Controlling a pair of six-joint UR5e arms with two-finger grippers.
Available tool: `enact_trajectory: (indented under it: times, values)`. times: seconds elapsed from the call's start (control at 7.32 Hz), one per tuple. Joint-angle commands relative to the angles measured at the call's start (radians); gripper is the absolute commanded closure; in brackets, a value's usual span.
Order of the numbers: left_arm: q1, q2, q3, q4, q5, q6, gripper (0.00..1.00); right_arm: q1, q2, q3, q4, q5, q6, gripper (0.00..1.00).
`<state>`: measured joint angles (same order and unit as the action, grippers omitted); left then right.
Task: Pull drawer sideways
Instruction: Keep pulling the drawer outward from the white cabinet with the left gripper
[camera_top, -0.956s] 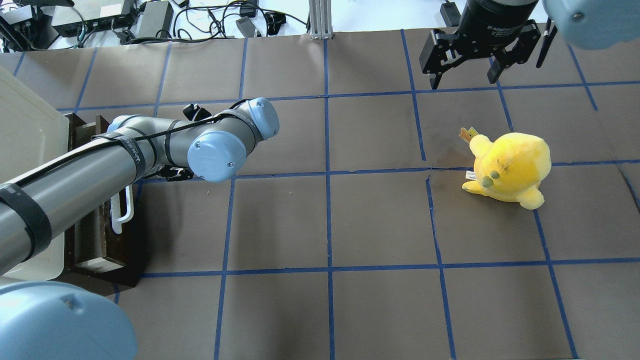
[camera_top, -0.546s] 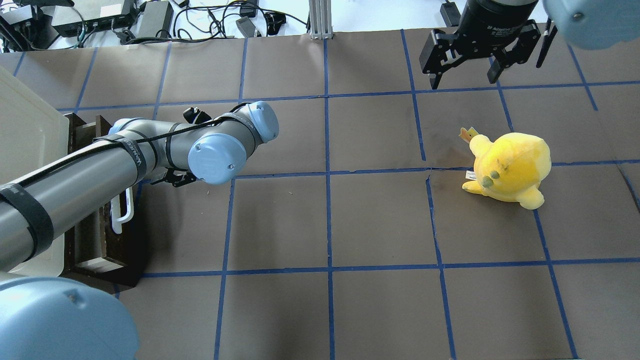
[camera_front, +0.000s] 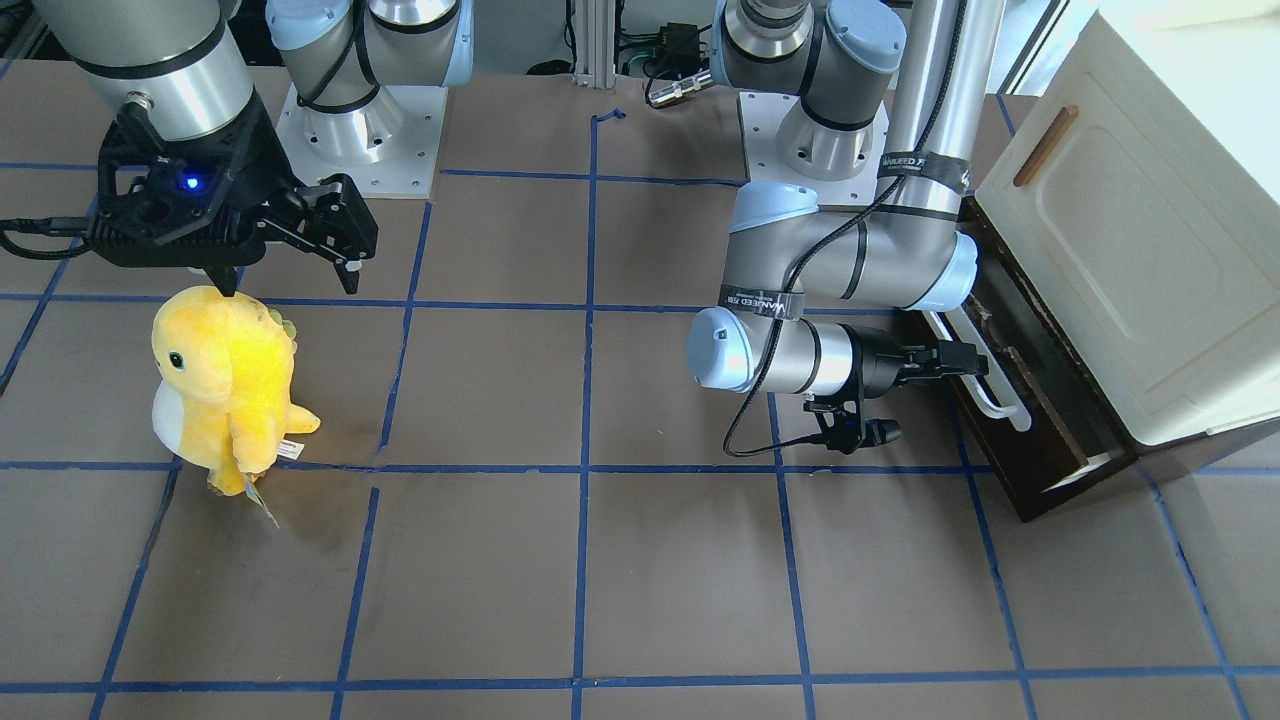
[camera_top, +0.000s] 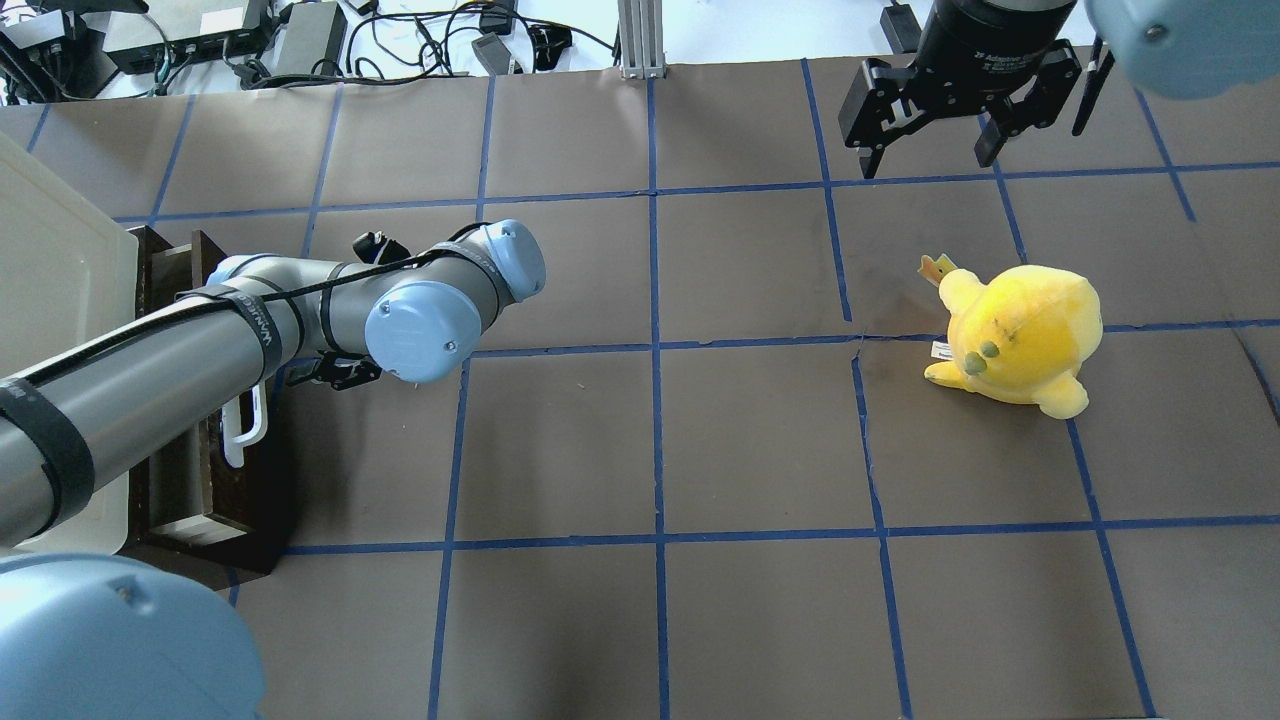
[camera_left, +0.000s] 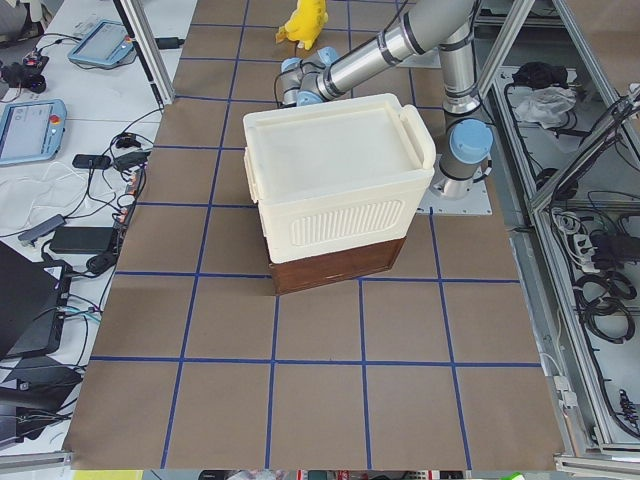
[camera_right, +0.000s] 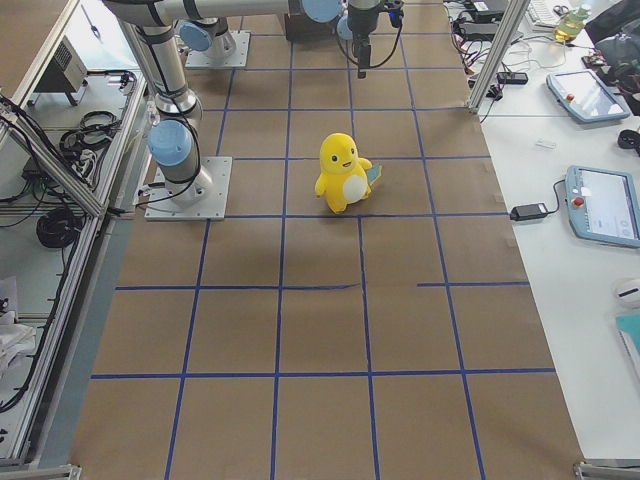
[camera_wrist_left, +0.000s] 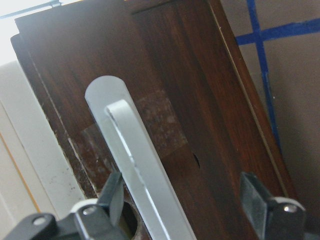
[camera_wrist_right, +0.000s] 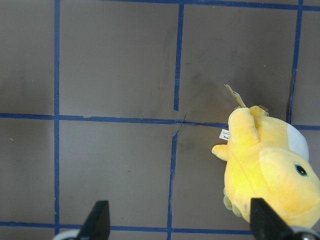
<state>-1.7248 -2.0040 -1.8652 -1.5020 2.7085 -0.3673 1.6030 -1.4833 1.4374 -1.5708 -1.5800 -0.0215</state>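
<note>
The dark brown drawer (camera_front: 1030, 420) sits under a cream cabinet (camera_front: 1130, 250), and a pale strip of its inside shows at the near end. Its long white bar handle (camera_front: 985, 385) runs along the front. My left gripper (camera_front: 962, 358) is at the handle. In the left wrist view the gripper (camera_wrist_left: 182, 205) is open, with the handle (camera_wrist_left: 135, 160) between the fingers, close to the left one. In the overhead view the drawer (camera_top: 265, 480) shows at the left, and my left forearm mostly hides the gripper. My right gripper (camera_top: 930, 150) is open and empty, high over the far right.
A yellow plush toy (camera_top: 1020, 335) stands on the brown, blue-taped table, below my right gripper; it also shows in the right wrist view (camera_wrist_right: 270, 170). The cream cabinet (camera_top: 50, 270) fills the left edge. Cables and electronics lie beyond the table's far edge.
My left wrist has moved leftward, closer to the drawer front and its handle. The drawer, the plush toy and the right arm have not visibly moved.
</note>
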Motion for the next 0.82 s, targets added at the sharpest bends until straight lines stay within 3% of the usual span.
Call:
enact_trajectory:
  times: [0.0, 0.68]
  values:
    - [0.002, 0.004, -0.008, -0.001, 0.002, -0.016, 0.22, 0.0, 0.0, 0.0, 0.0, 0.0, 0.0, 0.0]
    - [0.002, 0.008, -0.005, 0.003, -0.024, -0.156, 0.22, 0.0, 0.0, 0.0, 0.0, 0.0, 0.0, 0.0]
